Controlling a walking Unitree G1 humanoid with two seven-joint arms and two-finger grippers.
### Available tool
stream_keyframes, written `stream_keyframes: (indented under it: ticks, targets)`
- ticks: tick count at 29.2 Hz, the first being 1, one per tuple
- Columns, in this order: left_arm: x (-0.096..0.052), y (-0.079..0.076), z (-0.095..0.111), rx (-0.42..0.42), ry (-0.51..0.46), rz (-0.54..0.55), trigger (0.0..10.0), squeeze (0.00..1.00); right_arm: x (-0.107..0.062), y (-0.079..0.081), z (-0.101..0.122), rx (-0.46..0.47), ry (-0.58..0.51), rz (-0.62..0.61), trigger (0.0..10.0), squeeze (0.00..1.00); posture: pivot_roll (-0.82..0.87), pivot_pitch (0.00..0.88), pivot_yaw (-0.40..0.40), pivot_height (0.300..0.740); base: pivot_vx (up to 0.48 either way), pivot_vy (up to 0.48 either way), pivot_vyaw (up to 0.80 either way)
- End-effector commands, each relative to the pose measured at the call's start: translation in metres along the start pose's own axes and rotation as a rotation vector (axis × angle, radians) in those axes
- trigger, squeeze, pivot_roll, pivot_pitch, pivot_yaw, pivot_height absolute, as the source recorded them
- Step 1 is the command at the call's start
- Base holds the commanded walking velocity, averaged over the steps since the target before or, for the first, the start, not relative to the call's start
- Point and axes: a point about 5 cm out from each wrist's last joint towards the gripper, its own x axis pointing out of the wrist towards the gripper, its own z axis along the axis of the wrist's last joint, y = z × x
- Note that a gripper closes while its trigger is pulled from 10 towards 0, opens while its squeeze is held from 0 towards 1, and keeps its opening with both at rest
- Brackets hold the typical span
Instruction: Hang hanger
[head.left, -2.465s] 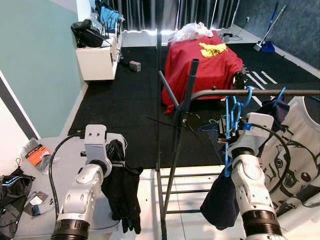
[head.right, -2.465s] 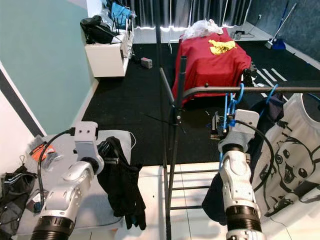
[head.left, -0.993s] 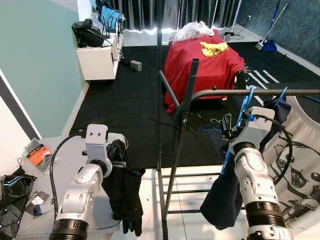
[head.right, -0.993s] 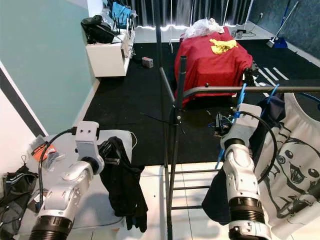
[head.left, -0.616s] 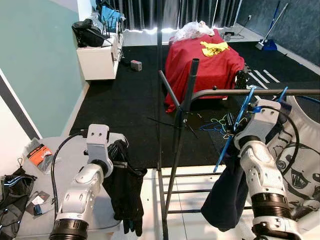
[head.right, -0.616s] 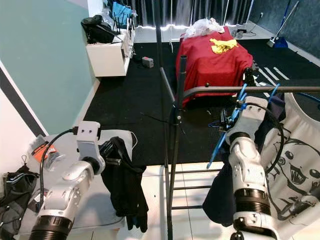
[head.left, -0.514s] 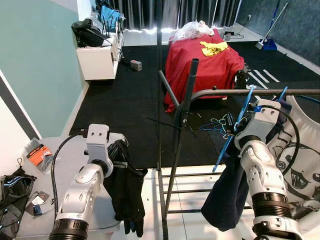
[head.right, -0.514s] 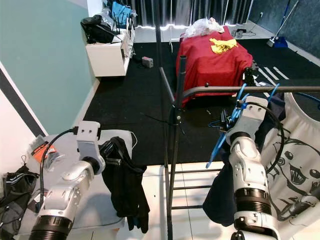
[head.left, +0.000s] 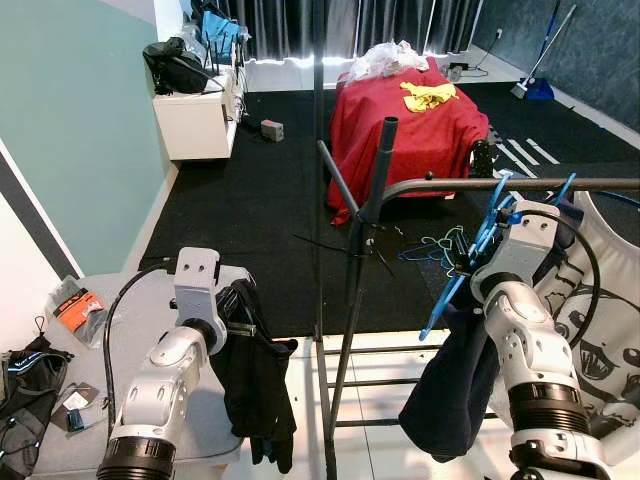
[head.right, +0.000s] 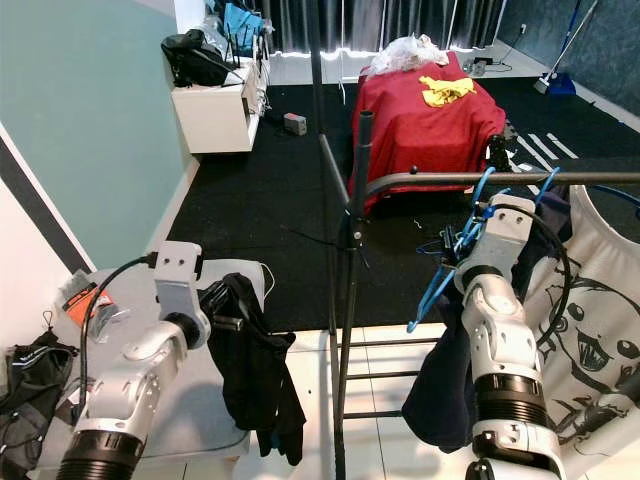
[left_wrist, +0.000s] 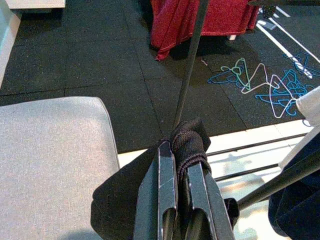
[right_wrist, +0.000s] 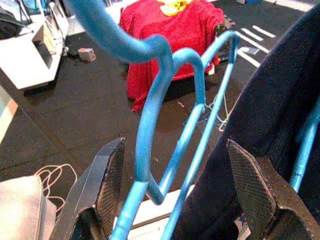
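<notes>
The blue hanger (head.left: 466, 262) hangs tilted from the rail (head.left: 520, 184), empty, beside a navy garment (head.left: 447, 385). My right gripper (right_wrist: 175, 185) stands at it with fingers spread wide, the hanger between them, gripping nothing. My left gripper (left_wrist: 179, 185) is clamped on a black garment (head.left: 255, 375) beside the grey seat (left_wrist: 50, 160).

No legible text, labels, brands, numbers or signs. Printed cartoon face on white hanging T-shirt (head.left: 600, 330) at right edge of frame: graphic only, no lettering. Print on small orange packet (head.left: 75, 308) at lower left: too small to read.
</notes>
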Motion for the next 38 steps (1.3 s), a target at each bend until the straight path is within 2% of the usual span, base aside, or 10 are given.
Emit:
stream_keyframes:
  ticks: [1, 4, 5, 6, 7, 9, 16, 24, 30, 38]
  targets:
    - [0.001, 0.003, 0.005, 0.014, -0.013, -0.005, 10.0, 0.00, 0.000, 0.001, -0.002, 0.007, 0.023, 0.005, 10.0, 0.00, 0.00, 0.000, 0.027, 0.740, 0.000, 0.000, 0.00]
    - [0.001, 0.003, 0.005, 0.014, -0.014, -0.009, 10.0, 0.00, 0.000, 0.002, -0.002, 0.010, 0.027, 0.006, 9.4, 0.00, 0.00, 0.000, 0.028, 0.740, 0.000, 0.000, 0.00]
    - [0.001, 0.003, 0.006, 0.015, -0.015, -0.010, 10.0, 0.00, 0.000, 0.002, -0.002, 0.012, 0.027, 0.006, 7.5, 0.00, 0.00, 0.000, 0.028, 0.740, 0.000, 0.000, 0.00]
    - [0.001, 0.003, 0.006, 0.015, -0.015, -0.010, 10.0, 0.00, 0.000, 0.002, -0.002, 0.012, 0.027, 0.006, 7.5, 0.00, 0.00, 0.000, 0.028, 0.740, 0.000, 0.000, 0.00]
    - [0.001, 0.003, 0.006, 0.015, -0.015, -0.010, 10.0, 0.00, 0.000, 0.002, -0.002, 0.013, 0.026, 0.006, 5.8, 0.00, 0.00, 0.000, 0.027, 0.740, 0.000, 0.000, 0.00]
    - [0.001, 0.003, 0.006, 0.015, -0.015, -0.011, 10.0, 0.00, 0.000, 0.002, -0.002, 0.015, 0.025, 0.005, 4.7, 0.00, 0.00, 0.000, 0.027, 0.740, 0.000, 0.000, 0.00]
    - [0.002, 0.003, 0.007, 0.015, -0.017, -0.010, 10.0, 0.00, 0.000, 0.002, -0.001, 0.017, 0.021, 0.006, 2.5, 0.00, 0.00, 0.000, 0.028, 0.740, 0.000, 0.000, 0.00]
    - [0.002, 0.004, 0.008, 0.016, -0.017, -0.011, 10.0, 0.00, 0.000, 0.002, 0.000, 0.014, 0.025, 0.008, 1.7, 0.00, 0.00, 0.000, 0.026, 0.740, 0.000, 0.000, 0.00]
    - [0.001, 0.003, 0.008, 0.018, -0.016, -0.012, 10.0, 0.00, -0.001, 0.003, 0.000, 0.002, 0.022, 0.010, 0.0, 0.00, 0.00, 0.000, 0.025, 0.740, 0.000, 0.000, 0.00]
    - [0.001, 0.003, 0.006, 0.016, -0.010, -0.012, 10.0, 0.00, -0.008, 0.024, 0.005, -0.175, -0.093, 0.104, 0.0, 0.00, 0.00, 0.000, 0.024, 0.740, 0.000, 0.000, 0.00]
